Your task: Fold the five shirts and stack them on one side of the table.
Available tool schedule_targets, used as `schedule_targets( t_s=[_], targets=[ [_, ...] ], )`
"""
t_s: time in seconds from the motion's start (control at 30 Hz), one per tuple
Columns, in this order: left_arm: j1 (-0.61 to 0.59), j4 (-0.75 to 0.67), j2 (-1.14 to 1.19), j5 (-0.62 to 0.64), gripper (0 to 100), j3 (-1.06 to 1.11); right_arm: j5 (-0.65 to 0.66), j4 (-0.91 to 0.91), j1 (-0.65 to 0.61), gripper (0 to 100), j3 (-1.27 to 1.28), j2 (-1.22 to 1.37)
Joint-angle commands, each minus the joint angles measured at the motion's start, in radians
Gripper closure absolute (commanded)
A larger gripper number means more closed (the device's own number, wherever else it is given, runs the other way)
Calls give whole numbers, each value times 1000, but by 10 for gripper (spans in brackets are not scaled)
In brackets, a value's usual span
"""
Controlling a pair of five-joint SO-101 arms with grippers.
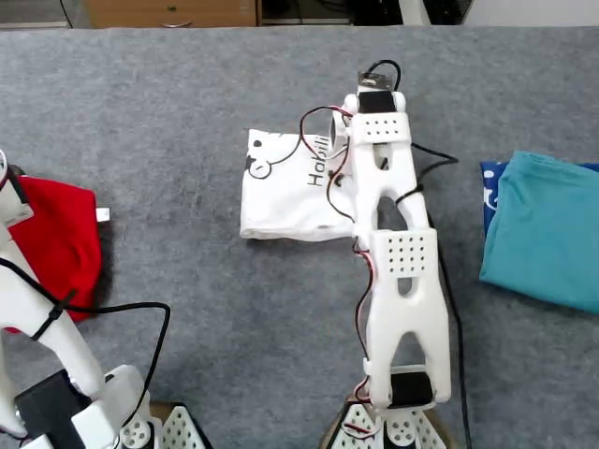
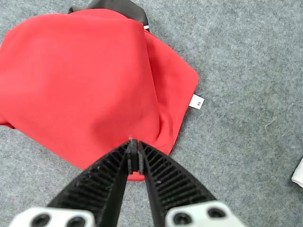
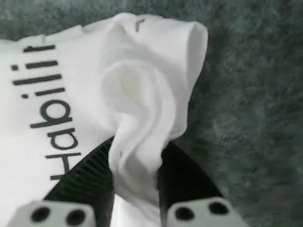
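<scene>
A white shirt (image 1: 285, 192) with black lettering lies partly folded at the table's middle. My right gripper (image 3: 137, 151) is shut on a bunched fold of the white shirt (image 3: 142, 94) at its far right corner, under the right arm (image 1: 379, 140). A folded red shirt (image 1: 56, 248) lies at the left edge, with a strip of black cloth (image 2: 118, 5) showing beneath it. My left gripper (image 2: 133, 149) hangs shut high over the red shirt (image 2: 80, 80) near its edge. A teal shirt (image 1: 543, 229) rests folded on a blue one (image 1: 489, 192) at the right edge.
Grey carpet-like cloth (image 1: 187, 122) covers the table. A small white tag (image 2: 197, 100) sticks out of the red shirt. Wooden furniture (image 1: 168, 11) stands beyond the far edge. Open surface lies between the red and white shirts.
</scene>
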Motion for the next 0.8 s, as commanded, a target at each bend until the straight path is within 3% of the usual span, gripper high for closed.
schedule_targets(
  t_s=[0.0,0.27,0.57,0.77],
  targets=[
    [0,-12,-31,-6,981,-5,71,71,-13,996,-97,-15],
    [9,-15,-33,-6,981,-5,316,100,44,996,-176,-93],
    [9,-12,-30,-5,981,-5,911,57,125,997,-182,-125],
    [9,-12,-27,-5,981,-5,1178,-63,140,997,-236,-125]
  ],
)
